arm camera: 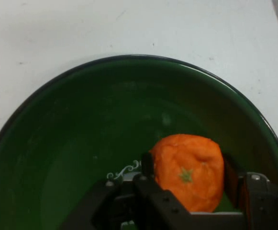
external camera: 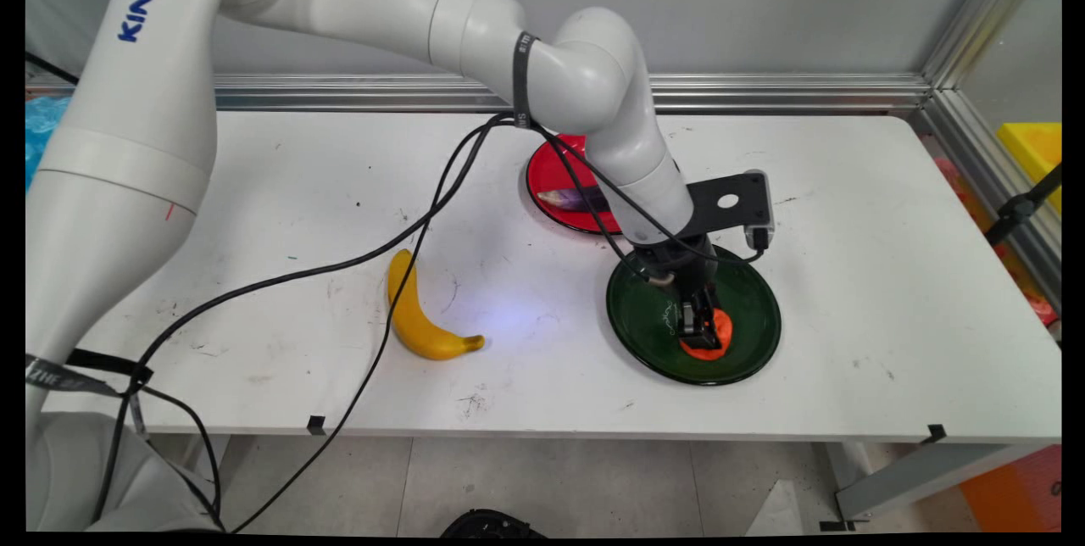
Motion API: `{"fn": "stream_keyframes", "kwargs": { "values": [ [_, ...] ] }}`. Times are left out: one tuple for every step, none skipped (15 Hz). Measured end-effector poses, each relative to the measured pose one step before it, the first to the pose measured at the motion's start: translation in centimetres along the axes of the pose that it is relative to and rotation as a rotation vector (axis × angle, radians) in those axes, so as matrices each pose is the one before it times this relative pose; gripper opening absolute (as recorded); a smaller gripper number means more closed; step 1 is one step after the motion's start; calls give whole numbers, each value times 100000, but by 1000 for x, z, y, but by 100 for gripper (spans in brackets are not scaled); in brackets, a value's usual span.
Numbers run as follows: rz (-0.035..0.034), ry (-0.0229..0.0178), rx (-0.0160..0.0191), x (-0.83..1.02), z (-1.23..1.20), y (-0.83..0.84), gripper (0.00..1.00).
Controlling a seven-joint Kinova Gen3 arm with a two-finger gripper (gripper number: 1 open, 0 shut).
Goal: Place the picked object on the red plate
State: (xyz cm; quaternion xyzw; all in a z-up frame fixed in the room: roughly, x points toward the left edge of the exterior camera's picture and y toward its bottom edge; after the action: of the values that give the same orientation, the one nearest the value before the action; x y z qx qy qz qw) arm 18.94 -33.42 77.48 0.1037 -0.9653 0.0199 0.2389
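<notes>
1. On the white desk (external camera: 763, 156) stands a green plate (external camera: 746, 309), and the gripper (external camera: 700, 327) reaches down into it.
2. An orange fruit (arm camera: 189, 170), like a small mandarin, lies on the green plate, toward the side closest to the camera in the main view.
3. The fingers (arm camera: 147, 165) stand one on each side of the orange fruit. They are closed in close to it, and they look like they touch it or nearly touch it. It cannot be told for sure if they squeeze it.
4. The orange fruit rests on the plate. It is not lifted up.
5. Behind the green plate is a red plate (external camera: 551, 177). The two plates are just beside each other. A purple thing (external camera: 570, 198), maybe a small eggplant, lies on the red plate, and the arm hides part of it.
6. A yellow banana (external camera: 415, 313) lies on the bare desk, well apart from both plates, off to the left in the main view.
7. So two things lie on plates and the banana lies on no plate. The fruit is being picked up, not put down.
</notes>
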Motion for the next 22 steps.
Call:
{"fn": "stream_keyframes", "kwargs": {
  "values": [
    [-309, -19, -135, -47, -79, -18, 0],
    [-462, -18, -157, -59, -146, -43, 0],
    [-642, 184, -120, -26, -291, -96, 0],
    [-655, 261, -20, 17, -384, -150, 0],
    [-597, 333, 85, 51, -450, -204, 0],
    [-496, 336, 123, 82, -550, -262, 0],
    [-381, 379, 209, 85, -697, -337, 0],
    [-155, 366, 204, 86, -688, -355, 0],
    [86, 237, 169, 37, -831, -422, 0],
    [153, 194, 231, -14, -890, -468, 0],
    [113, 188, 263, -33, -802, -455, 0],
    [354, 85, 395, -58, -935, -578, 0],
    [309, 21, 436, -105, -924, -602, 0],
    [316, 21, 443, -76, -747, -542, 0],
    [252, -77, 657, -145, -841, -673, 0],
    [170, -151, 682, -194, -767, -656, 0],
    [26, -237, 633, -221, -612, -571, 0],
    [38, -171, 414, -156, -353, -366, 0],
    [34, -321, 779, -300, -592, -637, 0],
    [-31, -160, 526, -185, -304, -374, 0],
    [-54, -253, 740, -272, -413, -543, 0],
    [-13, -365, 826, -302, -335, -558, 0]
  ]
}}
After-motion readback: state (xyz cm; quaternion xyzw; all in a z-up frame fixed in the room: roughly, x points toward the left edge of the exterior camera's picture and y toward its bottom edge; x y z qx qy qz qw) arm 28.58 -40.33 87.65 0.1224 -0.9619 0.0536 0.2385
